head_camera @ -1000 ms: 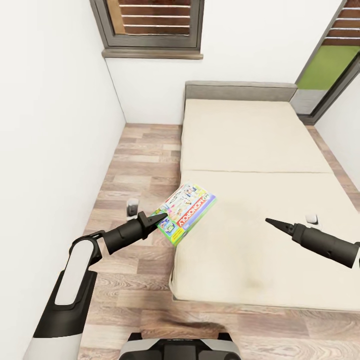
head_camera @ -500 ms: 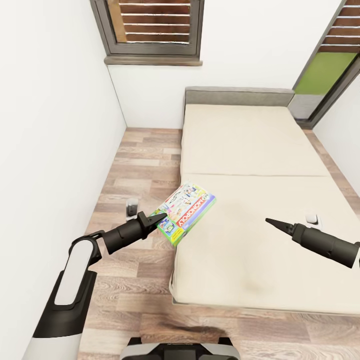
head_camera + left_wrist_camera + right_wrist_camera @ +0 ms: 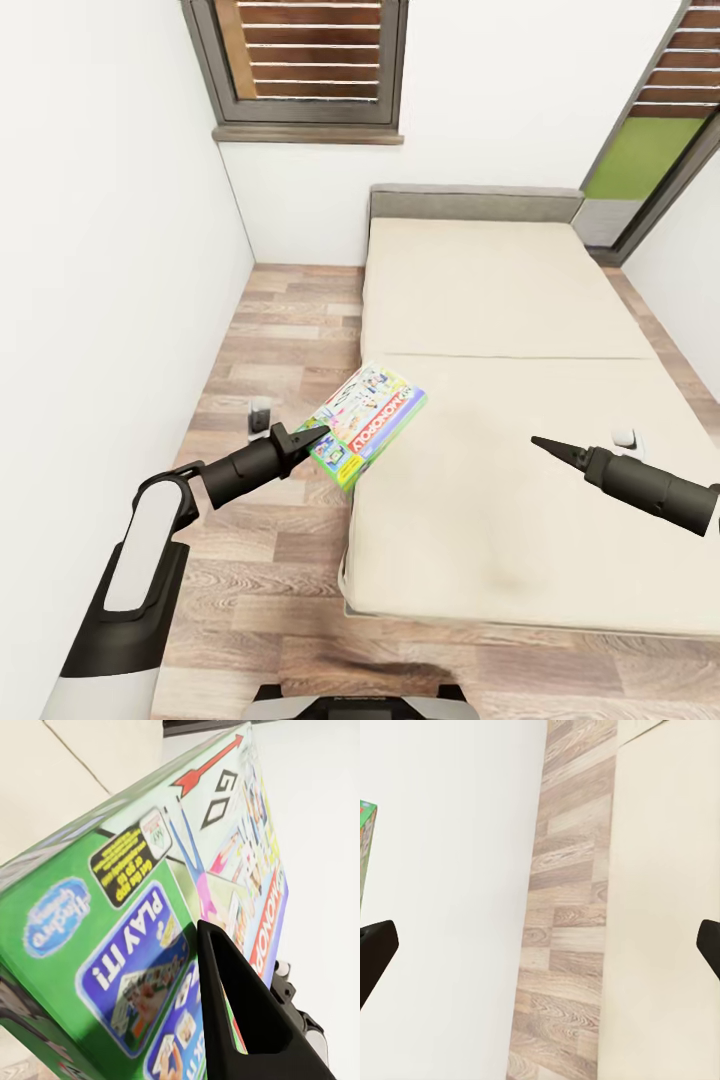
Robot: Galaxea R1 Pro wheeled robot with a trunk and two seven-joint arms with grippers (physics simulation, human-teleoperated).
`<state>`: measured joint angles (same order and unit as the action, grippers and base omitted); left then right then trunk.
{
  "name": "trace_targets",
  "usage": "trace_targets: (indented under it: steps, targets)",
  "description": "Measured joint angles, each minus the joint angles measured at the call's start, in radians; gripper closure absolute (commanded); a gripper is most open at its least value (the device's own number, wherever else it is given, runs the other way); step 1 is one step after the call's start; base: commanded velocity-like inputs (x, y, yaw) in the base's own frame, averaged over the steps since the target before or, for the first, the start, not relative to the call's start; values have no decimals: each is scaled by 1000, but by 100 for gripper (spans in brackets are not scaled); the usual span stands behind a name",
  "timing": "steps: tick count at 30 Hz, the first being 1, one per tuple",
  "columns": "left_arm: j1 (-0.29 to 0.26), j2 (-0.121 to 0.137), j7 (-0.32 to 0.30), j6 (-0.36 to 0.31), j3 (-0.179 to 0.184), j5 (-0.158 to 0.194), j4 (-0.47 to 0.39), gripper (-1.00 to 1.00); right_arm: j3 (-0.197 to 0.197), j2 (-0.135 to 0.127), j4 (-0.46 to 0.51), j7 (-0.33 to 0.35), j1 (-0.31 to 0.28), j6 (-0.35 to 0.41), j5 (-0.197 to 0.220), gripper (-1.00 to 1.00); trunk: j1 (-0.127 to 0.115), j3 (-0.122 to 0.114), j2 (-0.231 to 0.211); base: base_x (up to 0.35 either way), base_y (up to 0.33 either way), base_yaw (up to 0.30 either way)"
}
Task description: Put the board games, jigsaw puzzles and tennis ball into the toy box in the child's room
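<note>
My left gripper (image 3: 318, 435) is shut on a corner of the white-and-green Monopoly board game (image 3: 372, 418). It holds the box tilted in the air over the left edge of the bed (image 3: 500, 300). In the left wrist view one black finger (image 3: 240, 1020) lies across the box's printed lid (image 3: 142, 900). My right gripper (image 3: 540, 443) hovers above the cream mattress to the right, and its fingers stand wide apart at the picture's two sides (image 3: 540, 945) with nothing between them. The table and the toy box are out of view.
A white wall (image 3: 100, 300) runs close along my left. A strip of wood plank floor (image 3: 280, 330) lies between it and the bed. A dark-framed window (image 3: 305, 60) is on the far wall, and a door with a green panel (image 3: 640, 160) is at the back right.
The whole picture has shifted: bed and window sit lower, so the camera has moved. The Monopoly box stays in my left gripper. The right arm holds its pose.
</note>
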<state>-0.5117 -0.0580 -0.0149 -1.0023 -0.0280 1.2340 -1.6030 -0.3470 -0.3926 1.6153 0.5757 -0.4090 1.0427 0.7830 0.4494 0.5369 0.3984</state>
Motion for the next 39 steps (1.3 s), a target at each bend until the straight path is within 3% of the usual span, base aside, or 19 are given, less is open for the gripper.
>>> trace_targets:
  steps: [17,39]
  targets:
    - [30,0,-3,19,5,-13,-3,100,0,0,0,-1,0,0,0,-100,0,-27,0,-58,-26,0]
    - [8,-3,6,11,6,-14,-3,100,0,-1,0,-1,0,0,0,-100,0,-63,0,-27,-12,0]
